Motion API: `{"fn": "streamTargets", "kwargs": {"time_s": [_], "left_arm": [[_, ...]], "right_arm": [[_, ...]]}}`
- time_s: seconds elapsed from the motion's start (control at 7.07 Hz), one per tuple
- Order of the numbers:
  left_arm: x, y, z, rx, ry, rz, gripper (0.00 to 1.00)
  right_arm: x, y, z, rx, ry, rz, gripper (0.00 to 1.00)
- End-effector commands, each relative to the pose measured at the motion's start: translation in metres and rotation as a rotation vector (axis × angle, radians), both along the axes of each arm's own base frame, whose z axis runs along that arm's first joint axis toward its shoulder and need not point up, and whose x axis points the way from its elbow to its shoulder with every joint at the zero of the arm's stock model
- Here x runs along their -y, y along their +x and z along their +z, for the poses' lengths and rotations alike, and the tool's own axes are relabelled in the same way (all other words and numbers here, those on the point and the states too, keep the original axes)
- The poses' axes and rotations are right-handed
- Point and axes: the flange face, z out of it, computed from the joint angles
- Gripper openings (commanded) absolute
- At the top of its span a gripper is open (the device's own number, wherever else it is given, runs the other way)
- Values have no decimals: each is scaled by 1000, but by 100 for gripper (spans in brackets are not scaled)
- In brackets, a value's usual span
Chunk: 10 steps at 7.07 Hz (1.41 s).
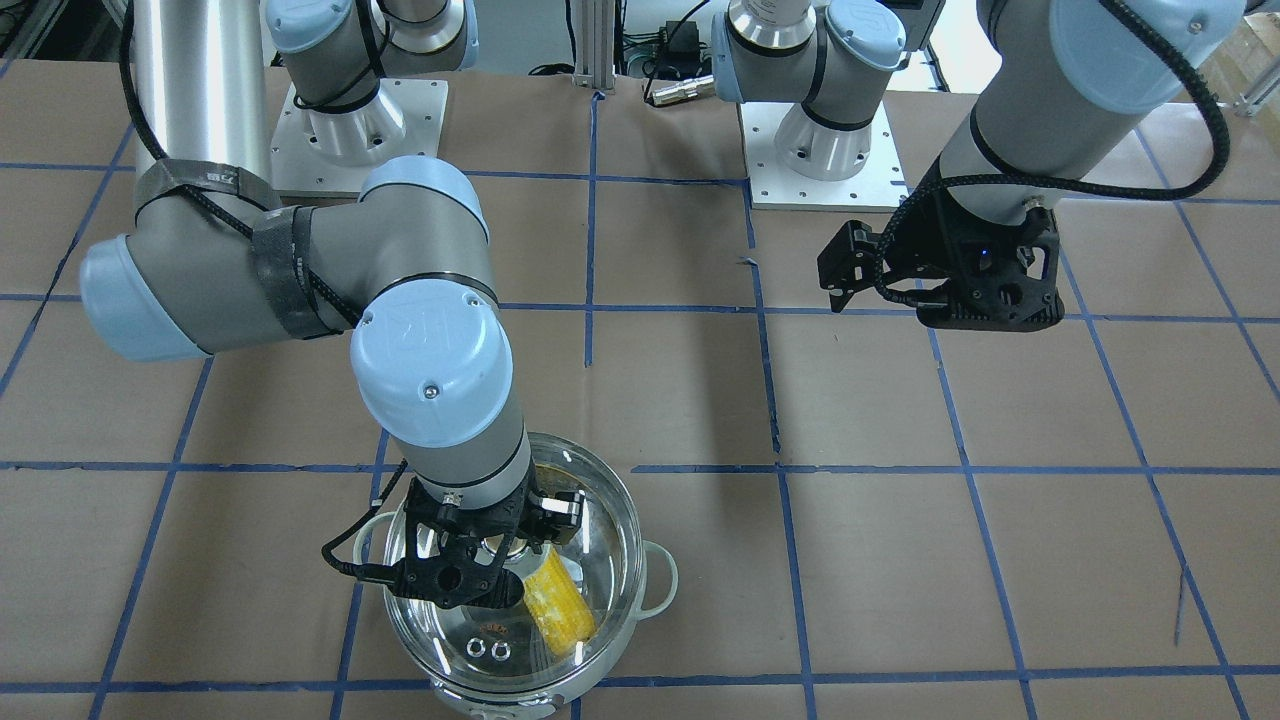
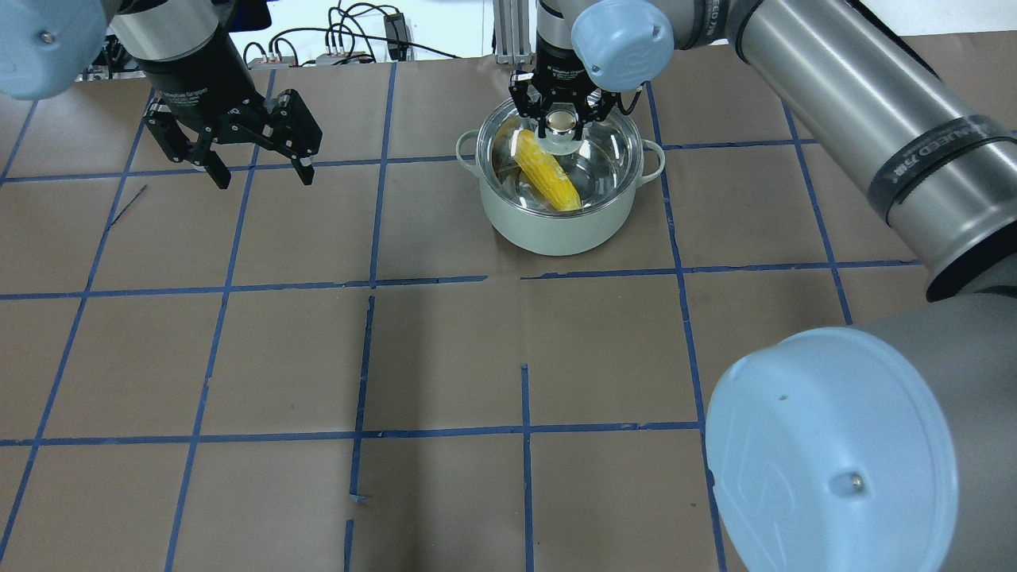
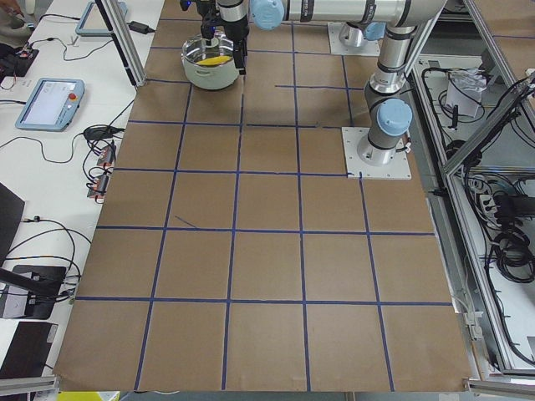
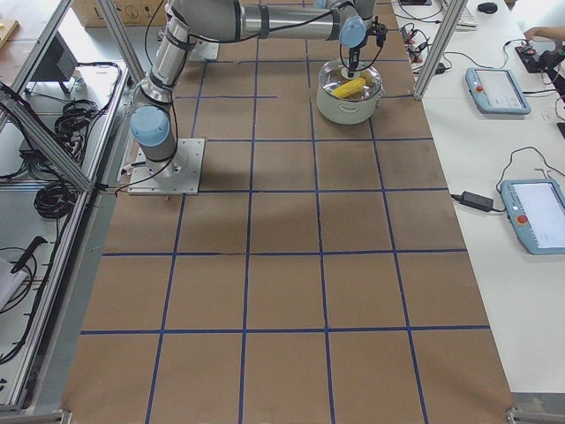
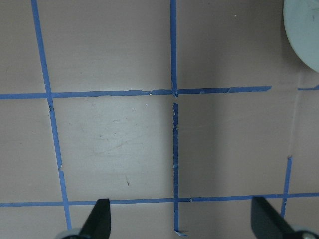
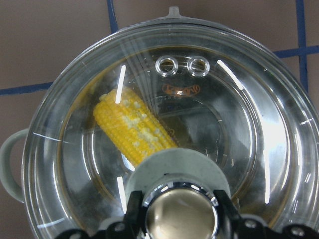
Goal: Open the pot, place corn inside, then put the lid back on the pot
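Hovering our left tool (image 2: 262, 176), fingers apart, over the worktop (image 2: 445, 357) well away, we are clamping our right tool (image 2: 561, 127) on the knob (image 6: 180, 216) of the lid (image 2: 605, 159), which is sitting straight over the pot (image 2: 556, 234), the corn (image 2: 548, 179) lying slantwise inside.

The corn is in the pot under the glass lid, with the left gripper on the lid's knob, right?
No, it's the right gripper on the knob of the lid, as the right wrist-mounted view shows. The corn does lie in the pot under it.
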Motion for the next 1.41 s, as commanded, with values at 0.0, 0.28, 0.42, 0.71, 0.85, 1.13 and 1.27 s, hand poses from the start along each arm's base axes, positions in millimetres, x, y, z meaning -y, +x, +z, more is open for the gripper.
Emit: {"fn": "streamTargets", "kwargs": {"time_s": [0.0, 0.28, 0.42, 0.71, 0.85, 1.13, 1.27], "left_arm": [[0, 1, 1, 0, -2, 1, 100], [-1, 0, 1, -1, -2, 0, 100], [0, 1, 1, 0, -2, 1, 100], [0, 1, 1, 0, -2, 1, 100], [0, 1, 1, 0, -2, 1, 100], [0, 1, 1, 0, -2, 1, 100], [0, 1, 1, 0, -2, 1, 100]], "right_arm": [[3, -1, 1, 6, -5, -5, 28], [6, -1, -2, 3, -14, 4, 28], [6, -1, -2, -1, -15, 4, 28], [6, 0, -3, 0, -13, 4, 45], [5, 0, -3, -6, -13, 4, 83], [3, 0, 3, 1, -13, -1, 100], [1, -6, 13, 1, -16, 7, 100]]}}
